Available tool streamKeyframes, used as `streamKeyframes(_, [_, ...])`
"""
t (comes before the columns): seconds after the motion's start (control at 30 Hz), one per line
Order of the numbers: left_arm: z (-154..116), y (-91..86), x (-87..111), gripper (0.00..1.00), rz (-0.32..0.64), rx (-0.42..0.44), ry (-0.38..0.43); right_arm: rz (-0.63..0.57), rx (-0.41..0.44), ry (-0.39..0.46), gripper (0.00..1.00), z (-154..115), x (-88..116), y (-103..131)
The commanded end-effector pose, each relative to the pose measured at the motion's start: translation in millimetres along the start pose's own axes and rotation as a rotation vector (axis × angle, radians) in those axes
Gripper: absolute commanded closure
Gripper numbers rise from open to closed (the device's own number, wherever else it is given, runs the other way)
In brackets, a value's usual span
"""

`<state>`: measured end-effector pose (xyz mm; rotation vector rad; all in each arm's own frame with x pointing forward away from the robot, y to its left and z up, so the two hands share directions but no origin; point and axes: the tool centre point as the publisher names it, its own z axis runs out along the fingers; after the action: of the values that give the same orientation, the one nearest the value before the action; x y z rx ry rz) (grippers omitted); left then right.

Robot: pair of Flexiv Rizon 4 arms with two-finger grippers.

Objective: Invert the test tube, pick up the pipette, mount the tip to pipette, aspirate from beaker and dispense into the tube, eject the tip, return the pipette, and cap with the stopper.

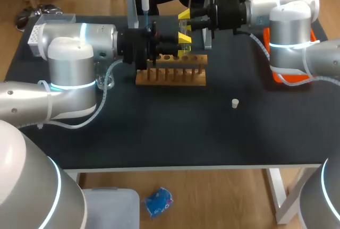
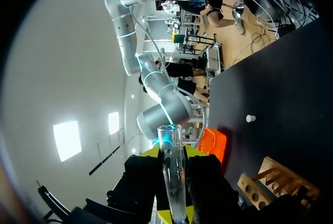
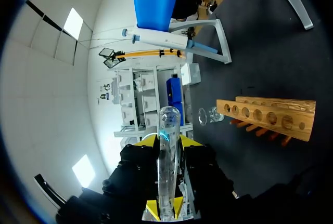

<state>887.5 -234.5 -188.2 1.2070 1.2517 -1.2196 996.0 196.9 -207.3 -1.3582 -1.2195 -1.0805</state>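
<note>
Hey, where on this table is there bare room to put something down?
Free: the broad table strip between the wooden rack and the near edge, either side of the stopper. Crowded: above and behind the rack, where left tool and right tool both grip the test tube, and around the beaker.

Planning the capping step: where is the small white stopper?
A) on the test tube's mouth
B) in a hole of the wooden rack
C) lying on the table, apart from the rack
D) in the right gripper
C: the stopper lies alone on the black table, apart from the wooden rack; the test tube has an open mouth.
</note>
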Motion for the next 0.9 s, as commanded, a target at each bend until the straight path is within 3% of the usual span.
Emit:
streamKeyframes(0.03, [-0.9,2.2,-0.6,1.0,0.007,0.007,-0.004,-0.001,0.001,-0.003,0.97,-0.6,-1.4,-0.5])
streamKeyframes(0.07, [-1.0,2.1,-0.6,1.0,0.007,0.008,-0.005,-0.001,0.001,-0.003,0.0,-0.6,-1.4,-0.5])
streamKeyframes(0.53, [-3.3,1.1,-1.4,1.0,0.001,0.003,0.0,-0.001,0.001,-0.003,0.0,-0.6,-1.4,-0.5])
streamKeyframes(0.9, [-3.7,1.1,-1.4,1.0,-0.004,0.003,0.002,-0.06,-0.033,0.041,0.0,-19.0,9.4,3.9])
